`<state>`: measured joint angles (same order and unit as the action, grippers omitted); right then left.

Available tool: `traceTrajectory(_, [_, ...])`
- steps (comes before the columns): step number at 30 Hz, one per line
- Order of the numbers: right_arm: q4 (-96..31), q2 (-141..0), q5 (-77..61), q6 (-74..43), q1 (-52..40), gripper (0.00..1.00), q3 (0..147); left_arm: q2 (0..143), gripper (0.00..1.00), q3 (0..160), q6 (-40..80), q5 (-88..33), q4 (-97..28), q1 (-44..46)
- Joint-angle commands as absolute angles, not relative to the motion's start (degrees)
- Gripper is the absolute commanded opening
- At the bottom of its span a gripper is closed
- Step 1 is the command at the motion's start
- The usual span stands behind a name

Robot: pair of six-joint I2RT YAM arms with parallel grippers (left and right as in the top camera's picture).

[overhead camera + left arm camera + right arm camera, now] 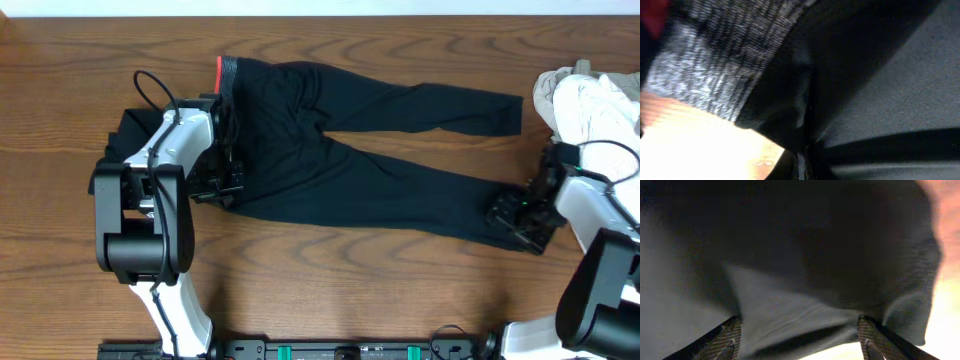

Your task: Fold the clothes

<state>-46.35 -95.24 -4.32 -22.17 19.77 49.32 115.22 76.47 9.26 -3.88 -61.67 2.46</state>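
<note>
The long black stretchy trousers (380,170) are laid flat on the wooden tabletop (350,290). Their long axis runs from the grey waistband (228,72) at upper left to the two cuffs at right. The left gripper (222,186) is set at the lower waist corner; its fingers are closed on the cloth. The right gripper (520,215) is placed at the lower leg's cuff, with its fingers (725,340) spread apart over the cloth. Each end is thus nearest its own arm.
</note>
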Motion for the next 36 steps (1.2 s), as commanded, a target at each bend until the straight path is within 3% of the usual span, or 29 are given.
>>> traceTrajectory(1, [-45.58, -95.74, -4.29, -21.10, 24.47, 0.70, 49.01, 112.09, 0.06, 76.25, 10.28, -1.65, -62.35, 2.31])
traceTrajectory(3, [-44.93, -95.74, -6.94, -20.67, 26.24, 0.64, 49.01, 111.74, 0.06, 76.25, 10.41, -1.65, -62.35, 2.26])
traceTrajectory(7, [-44.51, -95.74, -7.27, -20.10, 26.83, 0.65, 48.99, 111.63, 0.06, 76.25, 10.39, -1.65, -62.57, 2.26])
traceTrajectory(9, [-44.25, -95.74, -5.21, -20.67, 26.83, 0.51, 48.99, 111.63, 0.06, 76.25, 10.39, -1.65, -62.76, 2.28])
traceTrajectory(12, [-43.62, -95.74, -4.95, -21.02, 26.85, 0.22, 49.01, 111.63, 0.06, 76.25, 10.39, -1.65, -62.83, 2.28])
traceTrajectory(16, [-44.93, -95.53, -5.23, -20.51, 27.00, 0.01, 50.06, 111.66, 0.06, 76.25, 10.37, -1.65, -63.18, 2.26])
traceTrajectory(24, [-55.55, -89.54, -8.38, -18.11, 28.95, 0.01, 59.92, 110.45, 0.06, 76.25, 10.39, -1.65, -64.95, 2.28])
traceTrajectory(31, [-56.90, -82.26, -7.27, -17.91, 30.09, 0.01, 61.91, 103.83, 0.06, 76.25, 10.17, -0.78, -65.39, 2.26])
traceTrajectory(35, [-57.74, -83.29, -6.81, -17.93, 30.04, 0.49, 59.99, 101.86, 0.06, 76.25, 10.17, -0.75, -65.76, 2.28])
traceTrajectory(36, [-56.88, -83.68, -6.68, -17.98, 30.04, 0.52, 58.98, 101.82, 0.06, 76.25, 10.17, -0.75, -65.80, 2.28])
